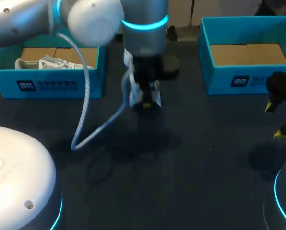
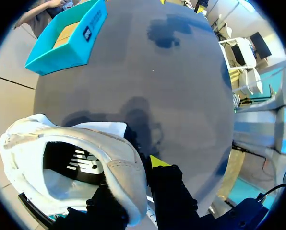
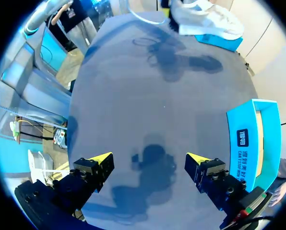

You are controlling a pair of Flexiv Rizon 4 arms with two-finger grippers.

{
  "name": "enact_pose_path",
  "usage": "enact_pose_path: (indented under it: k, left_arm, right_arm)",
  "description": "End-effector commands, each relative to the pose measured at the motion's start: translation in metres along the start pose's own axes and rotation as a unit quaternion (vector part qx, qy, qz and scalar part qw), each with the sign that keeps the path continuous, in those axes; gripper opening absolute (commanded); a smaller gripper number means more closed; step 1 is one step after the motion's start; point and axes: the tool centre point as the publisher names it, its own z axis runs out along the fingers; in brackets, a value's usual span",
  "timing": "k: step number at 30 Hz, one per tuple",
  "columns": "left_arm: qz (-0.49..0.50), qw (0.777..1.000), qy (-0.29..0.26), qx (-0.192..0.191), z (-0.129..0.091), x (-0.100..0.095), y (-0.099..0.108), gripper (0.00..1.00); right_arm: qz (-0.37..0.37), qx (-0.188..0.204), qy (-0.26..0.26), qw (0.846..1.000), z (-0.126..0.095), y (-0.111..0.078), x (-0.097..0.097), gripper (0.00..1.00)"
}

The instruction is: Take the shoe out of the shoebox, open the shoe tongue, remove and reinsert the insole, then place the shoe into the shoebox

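Over table (image 1: 191, 177), left pincer (image 1: 144, 98) grips shoe (image 2: 118, 171) rim.

— How is the table (image 1: 191, 191) being lit?
— Dimly in the head view; brightly, from overhead, in the wrist views.
— And shadows?
— Soft ones are being cast beneath the right gripper (image 3: 148, 159).

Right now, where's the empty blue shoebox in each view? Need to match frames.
Head view: empty blue shoebox at the table's far right, beyond the right hand.
Left wrist view: the box lies far ahead of the left hand, which grips the white shoe.
Right wrist view: the box sits close beside the open right hand.
Shared landmark: the dark label on its outer wall.
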Motion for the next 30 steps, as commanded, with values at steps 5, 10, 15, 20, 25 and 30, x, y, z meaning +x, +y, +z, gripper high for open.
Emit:
enact_pose_path:
  k: [5, 10, 15, 20, 25, 30]
  left_arm:
    - [0.007, 1.000, 0.003, 0.001, -0.039, -0.048, 0.030, 0.00]
    - [0.009, 1.000, -0.004, -0.001, -0.051, -0.076, 0.052, 0.00]
    - [0.009, 1.000, 0.013, -0.018, -0.066, -0.113, 0.070, 0.00]
    - [0.009, 1.000, 0.013, -0.018, -0.066, -0.113, 0.070, 0.00]
    - [0.009, 1.000, 0.013, -0.018, -0.066, -0.113, 0.070, 0.00]
    - [0.009, 1.000, 0.013, -0.018, -0.066, -0.113, 0.070, 0.00]
  right_arm:
    - [0.000, 0.001, -0.001, 1.000, 0.001, 0.000, 0.000, 1.00]
    - [0.000, 0.001, -0.001, 1.000, 0.001, 0.000, 0.000, 1.00]
    - [0.000, 0.001, -0.001, 1.000, 0.001, 0.000, 0.000, 1.00]
    - [0.000, 0.001, -0.001, 1.000, 0.001, 0.000, 0.000, 1.00]
    - [0.000, 0.001, -0.001, 1.000, 0.001, 0.000, 0.000, 1.00]
    - [0.000, 0.001, -0.001, 1.000, 0.001, 0.000, 0.000, 1.00]
